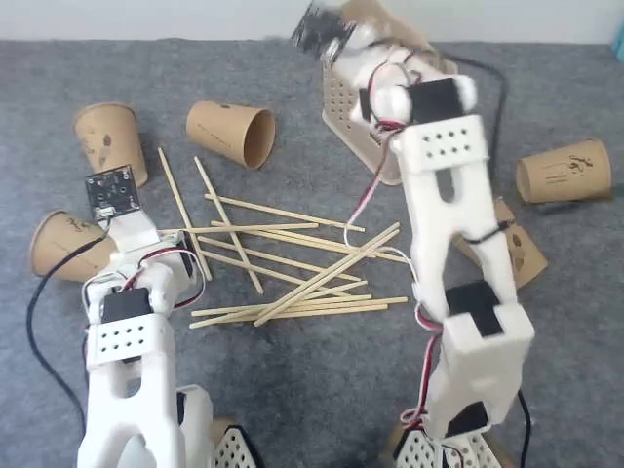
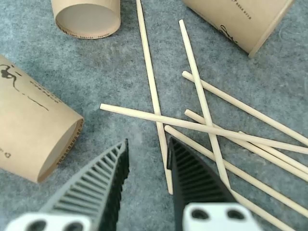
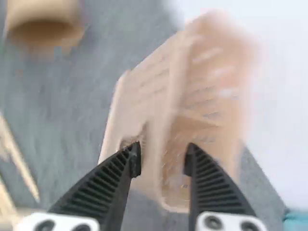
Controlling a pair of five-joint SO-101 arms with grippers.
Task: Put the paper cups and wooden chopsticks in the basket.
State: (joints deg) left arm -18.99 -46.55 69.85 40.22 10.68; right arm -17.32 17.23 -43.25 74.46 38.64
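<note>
**Left claw**: the jaws stand a moderate gap apart and hold nothing. The claw hangs over the edge of the pile of wooden chopsticks on the left arm's side. One chopstick lies flat on the cloth beneath the gap, close to one jaw's inner face, and is not gripped.

**Right claw**: it is at the basket, which sits beyond the pile on the side away from the arm bases. One jaw stands on each side of the basket's perforated wall. The wall does not fill the gap, and the jaws are part open, not closed on it. The wrist view is blurred, so whether either jaw touches the wall cannot be told.

**Chopsticks:** they form a loose, crossed heap on the grey cloth, and all lie outside the basket.

**Paper cups:** five are noted, all outside the basket.
- Tipped cup: on its side just beyond the pile, between the pile and the basket's level.
- Far-left cup: beyond the pile's left-arm edge.
- Near-left cup: on its side beside the left arm.
- Far-right cup: well apart from the pile, past the right arm.
- Hidden cup: partly behind the right arm, nearer the pile.

The basket's contents cannot be seen.
</note>
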